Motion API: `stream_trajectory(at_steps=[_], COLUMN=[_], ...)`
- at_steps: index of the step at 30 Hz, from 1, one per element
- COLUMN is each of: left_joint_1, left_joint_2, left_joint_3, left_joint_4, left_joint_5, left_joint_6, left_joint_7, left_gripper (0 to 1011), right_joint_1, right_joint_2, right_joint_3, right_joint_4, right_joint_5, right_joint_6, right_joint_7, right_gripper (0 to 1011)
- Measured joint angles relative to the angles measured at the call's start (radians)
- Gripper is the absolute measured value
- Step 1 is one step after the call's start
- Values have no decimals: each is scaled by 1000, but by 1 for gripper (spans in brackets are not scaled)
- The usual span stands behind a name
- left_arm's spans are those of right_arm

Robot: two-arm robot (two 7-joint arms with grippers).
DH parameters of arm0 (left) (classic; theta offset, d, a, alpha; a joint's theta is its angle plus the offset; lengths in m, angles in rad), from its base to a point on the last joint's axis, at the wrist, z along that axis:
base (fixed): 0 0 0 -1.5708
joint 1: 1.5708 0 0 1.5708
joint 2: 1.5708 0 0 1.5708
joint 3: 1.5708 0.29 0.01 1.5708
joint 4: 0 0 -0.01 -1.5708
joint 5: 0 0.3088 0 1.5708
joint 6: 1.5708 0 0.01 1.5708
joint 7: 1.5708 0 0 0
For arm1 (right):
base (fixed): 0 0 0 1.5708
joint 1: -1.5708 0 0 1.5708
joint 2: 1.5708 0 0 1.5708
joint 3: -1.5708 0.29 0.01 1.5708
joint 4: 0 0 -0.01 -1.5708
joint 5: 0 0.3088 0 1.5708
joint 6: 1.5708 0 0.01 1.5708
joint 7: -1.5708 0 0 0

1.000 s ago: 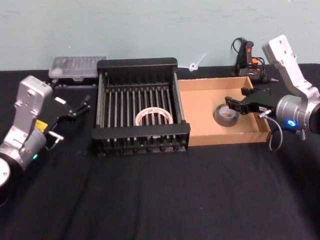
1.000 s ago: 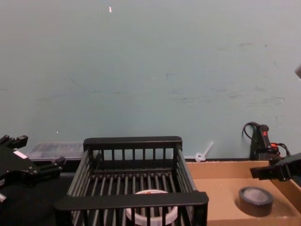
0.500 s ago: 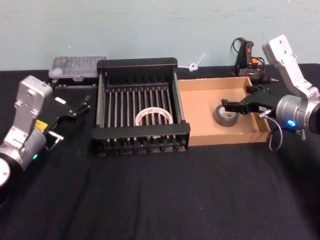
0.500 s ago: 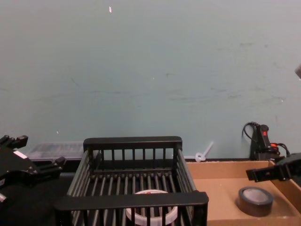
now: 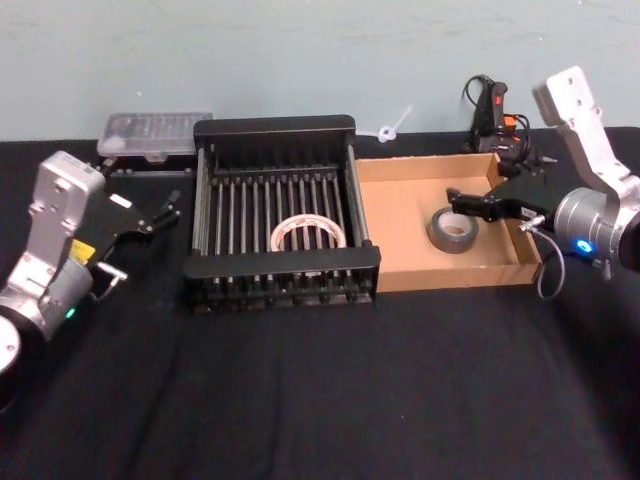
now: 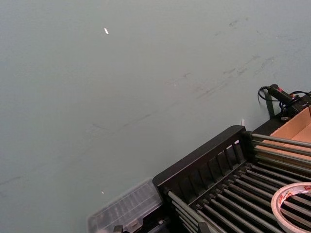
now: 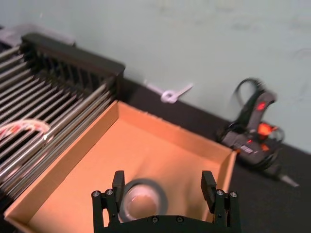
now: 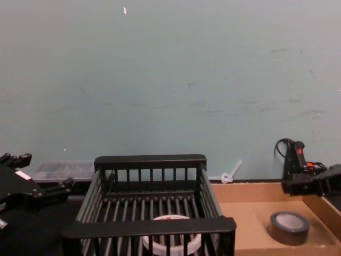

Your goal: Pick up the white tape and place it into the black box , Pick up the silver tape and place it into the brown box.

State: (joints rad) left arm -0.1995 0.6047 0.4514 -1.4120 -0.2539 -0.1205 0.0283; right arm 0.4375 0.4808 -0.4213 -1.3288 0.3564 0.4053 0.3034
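White tape [image 5: 308,233] lies in black box [image 5: 274,129], silver tape [image 5: 452,230] in brown box [image 5: 405,275]. Right claw [image 5: 457,199] is spread, empty, above it; probably task done, next only retreat. Left claw [image 5: 170,207] idle, apart.

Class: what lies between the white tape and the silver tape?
In the head view, the black box's right wall and the brown box's bare floor separate white tape from silver tape.

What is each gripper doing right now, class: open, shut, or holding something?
Left gripper: open, holding nothing, parked left of the black box.
Right gripper: open, holding nothing, above the silver tape in the brown box.
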Motion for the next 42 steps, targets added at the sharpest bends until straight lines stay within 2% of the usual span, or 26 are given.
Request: stream_trajectory(at_steps=[3, 6, 7, 9, 12, 13, 16, 20, 25, 31, 42], left_joint_1=[0, 0, 0, 0, 0, 0, 0, 0, 0, 0, 0], left_joint_2=[0, 0, 0, 0, 0, 0, 0, 0, 0, 0, 0], left_joint_3=[0, 0, 0, 0, 0, 0, 0, 0, 0, 0, 0], left_joint_4=[0, 0, 0, 0, 0, 0, 0, 0, 0, 0, 0], left_joint_5=[0, 0, 0, 0, 0, 0, 0, 0, 0, 0, 0], left_joint_6=[0, 0, 0, 0, 0, 0, 0, 0, 0, 0, 0], left_joint_7=[0, 0, 0, 0, 0, 0, 0, 0, 0, 0, 0], left_gripper=[1001, 1001, 1001, 1002, 1001, 1001, 1001, 1001, 1001, 1001, 1001], right_joint_1=[-43, -114, -114, -167, -203, -225, -258, -285, -307, -314, -313], right_joint_2=[-9, -26, -26, -44, -59, -67, -78, -83, -88, -95, -94], right_joint_3=[25, 48, 48, 66, 77, 84, 93, 104, 119, 132, 130], right_joint_4=[-38, -85, -85, -104, -110, -111, -110, -109, -111, -115, -114], right_joint_5=[-26, -87, -87, -134, -164, -182, -205, -219, -220, -218, -218], right_joint_6=[-63, -177, -177, -265, -324, -359, -409, -435, -437, -420, -419], right_joint_7=[-61, -173, -173, -257, -313, -342, -373, -383, -376, -358, -357], right_gripper=[1002, 1002, 1002, 1002, 1002, 1002, 1002, 1002, 1002, 1002, 1002])
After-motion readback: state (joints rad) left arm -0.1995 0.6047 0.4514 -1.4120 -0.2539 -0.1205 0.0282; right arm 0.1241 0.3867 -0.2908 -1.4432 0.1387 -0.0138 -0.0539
